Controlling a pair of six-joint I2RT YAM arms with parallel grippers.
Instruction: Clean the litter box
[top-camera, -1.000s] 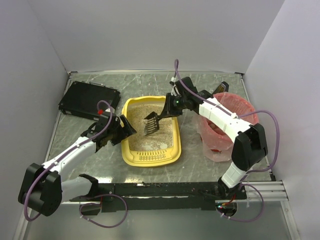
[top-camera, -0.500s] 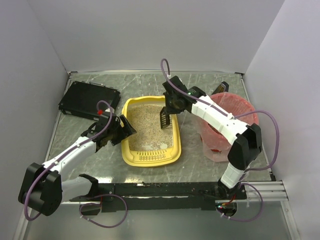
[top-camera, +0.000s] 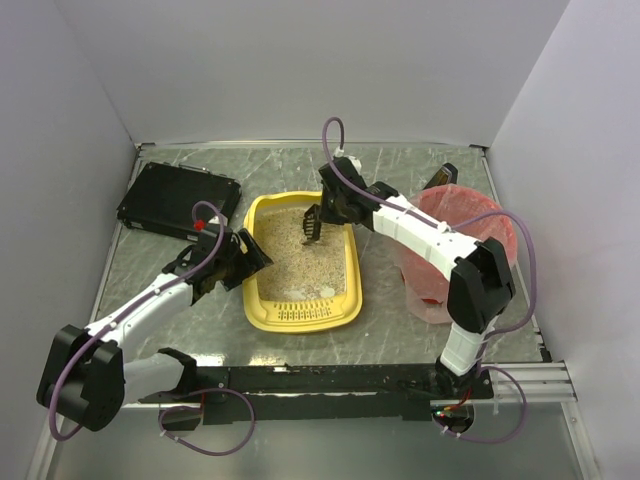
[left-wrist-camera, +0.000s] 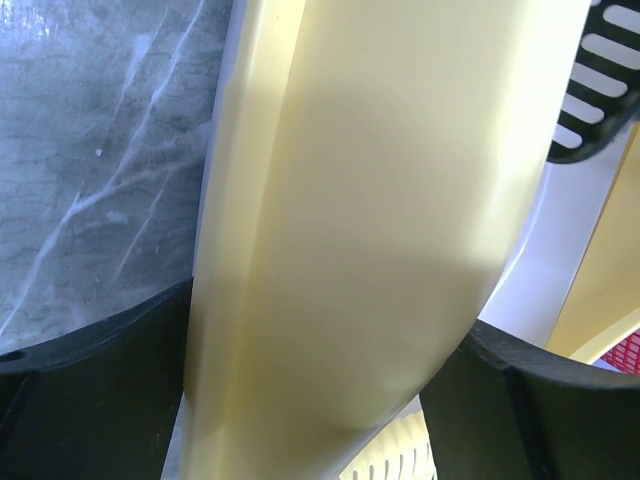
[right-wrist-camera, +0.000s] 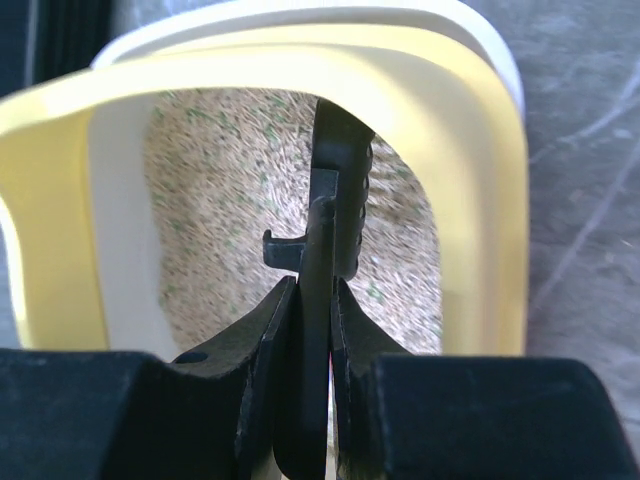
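We see a yellow plastic rectangular litter box (top-camera: 300, 318), smooth with a soft sheen, filled with rough, grainy beige litter (top-camera: 295, 260). The slotted black plastic scoop (top-camera: 311, 222) looks matt. The grey marbled tabletop (top-camera: 400, 335) is polished and reflective; the pink-red plastic bin liner (top-camera: 430, 295) is thin and crinkled.

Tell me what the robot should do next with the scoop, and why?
Probably lower the scoop into the litter and drag it nearer. The right fingers pinch it over the far end of the litter box, and the open left fingers straddle its rim.
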